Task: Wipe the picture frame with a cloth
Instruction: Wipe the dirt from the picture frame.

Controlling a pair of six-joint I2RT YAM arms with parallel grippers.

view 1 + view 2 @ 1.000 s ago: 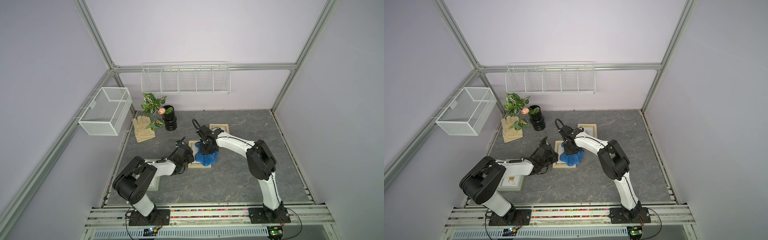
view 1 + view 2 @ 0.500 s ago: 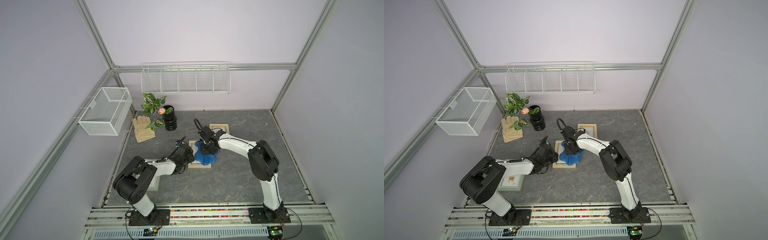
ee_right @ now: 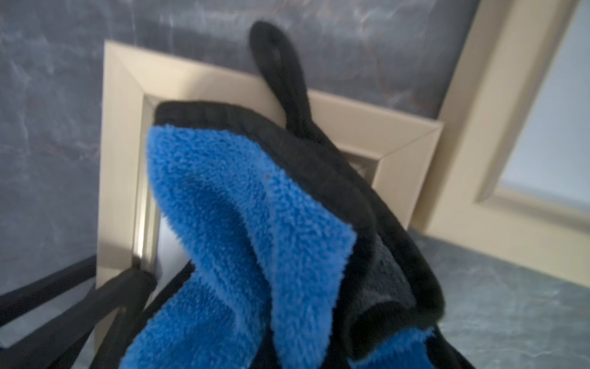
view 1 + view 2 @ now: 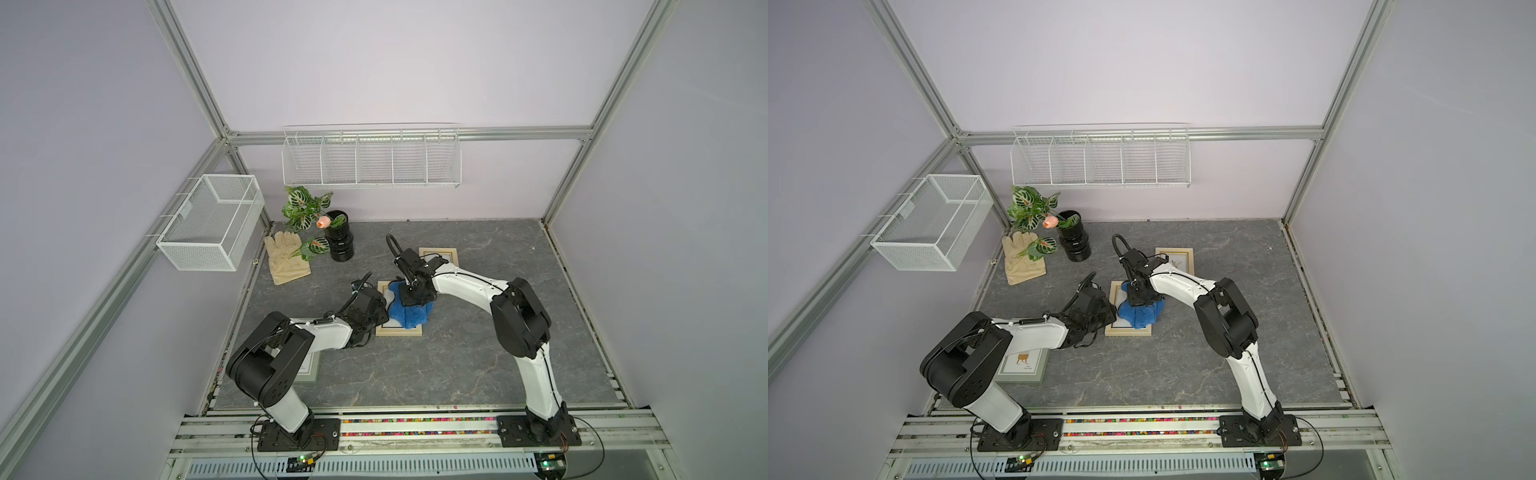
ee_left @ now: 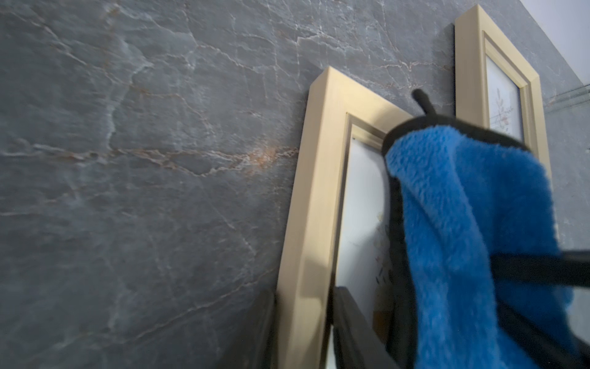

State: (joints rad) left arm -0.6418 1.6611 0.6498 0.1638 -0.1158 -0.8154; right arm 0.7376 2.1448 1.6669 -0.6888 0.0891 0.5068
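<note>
Left claw (image 4: 384,316) clamped, right claw (image 4: 413,300) pinched tight, arms reaching inward

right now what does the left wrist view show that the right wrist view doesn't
Only the left wrist view: faint print on the frame's white mat, and the plant sketch in the second frame.

Only the right wrist view: both corners of the frame's short rail, and the cloth's grey underside inside a fold.

Both: the blue cloth with its black trim and loop draped over the gold frame, the second frame beside it, and the grey marble table.
</note>
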